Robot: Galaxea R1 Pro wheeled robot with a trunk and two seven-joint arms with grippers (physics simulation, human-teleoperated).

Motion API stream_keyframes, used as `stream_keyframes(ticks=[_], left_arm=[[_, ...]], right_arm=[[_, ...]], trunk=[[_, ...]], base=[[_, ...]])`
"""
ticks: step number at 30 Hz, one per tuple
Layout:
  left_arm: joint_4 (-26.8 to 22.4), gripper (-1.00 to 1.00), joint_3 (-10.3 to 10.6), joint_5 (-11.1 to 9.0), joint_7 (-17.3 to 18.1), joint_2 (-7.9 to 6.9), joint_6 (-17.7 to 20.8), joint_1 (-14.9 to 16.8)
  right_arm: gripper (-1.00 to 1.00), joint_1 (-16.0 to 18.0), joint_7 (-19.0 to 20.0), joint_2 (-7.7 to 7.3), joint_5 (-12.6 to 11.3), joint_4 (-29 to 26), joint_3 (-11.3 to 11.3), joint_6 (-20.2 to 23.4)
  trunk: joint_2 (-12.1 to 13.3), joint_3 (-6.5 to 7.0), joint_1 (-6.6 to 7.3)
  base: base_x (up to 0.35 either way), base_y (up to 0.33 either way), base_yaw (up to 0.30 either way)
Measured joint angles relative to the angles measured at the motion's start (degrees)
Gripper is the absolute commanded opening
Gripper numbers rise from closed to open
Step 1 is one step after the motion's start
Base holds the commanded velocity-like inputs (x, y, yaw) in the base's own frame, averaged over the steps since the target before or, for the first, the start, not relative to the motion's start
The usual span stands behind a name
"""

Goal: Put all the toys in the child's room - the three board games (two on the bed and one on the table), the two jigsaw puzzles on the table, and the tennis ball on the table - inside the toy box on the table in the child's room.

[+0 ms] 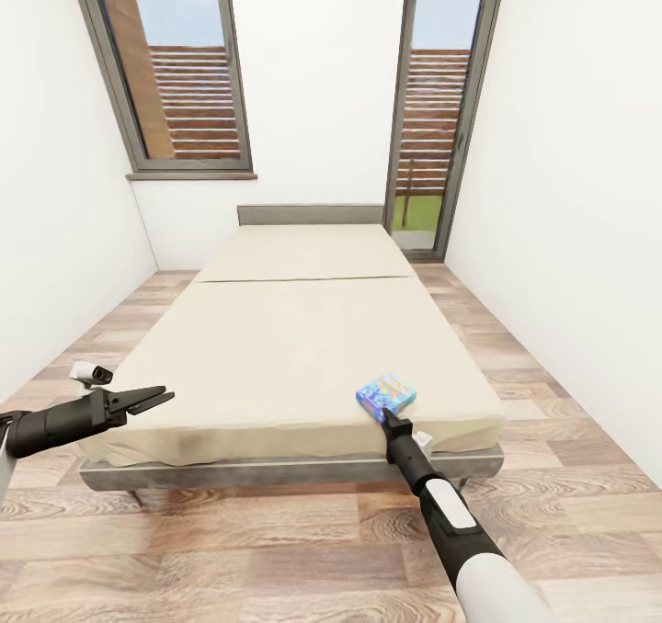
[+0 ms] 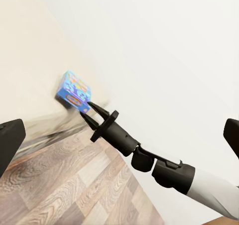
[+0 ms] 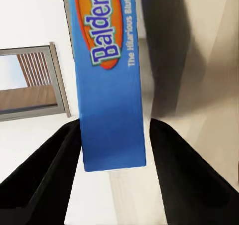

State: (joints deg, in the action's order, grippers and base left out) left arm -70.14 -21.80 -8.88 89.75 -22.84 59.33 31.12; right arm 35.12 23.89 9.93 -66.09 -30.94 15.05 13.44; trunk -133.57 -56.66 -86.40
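Blue board game (image 1: 386, 396) sits edge-on between the right gripper's (image 1: 393, 413) fingers at the bed's (image 1: 276, 347) near corner, apparently clamped for lifting, while the left gripper (image 1: 152, 399), fingers slightly apart and empty, hovers well clear.

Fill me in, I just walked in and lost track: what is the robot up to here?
The right gripper has its two black fingers on either side of a small blue printed board game box at the near right corner of the bare beige mattress of the bed. Whether they pinch it yet is unclear. The left gripper hangs open over the bed's near left edge, holding nothing.
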Motion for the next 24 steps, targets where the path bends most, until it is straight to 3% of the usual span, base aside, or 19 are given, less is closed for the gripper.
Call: stream_keyframes(ticks=[24], left_arm=[[0.08,1.00,-0.67,-0.31,0.00,-0.52,0.05,0.04]], right_arm=[[-1.00,0.01,-0.01,0.00,-0.19,-0.01,0.04,0.19]], trunk=[[0.79,0.36,0.43]], base=[[0.000,0.000,0.000]])
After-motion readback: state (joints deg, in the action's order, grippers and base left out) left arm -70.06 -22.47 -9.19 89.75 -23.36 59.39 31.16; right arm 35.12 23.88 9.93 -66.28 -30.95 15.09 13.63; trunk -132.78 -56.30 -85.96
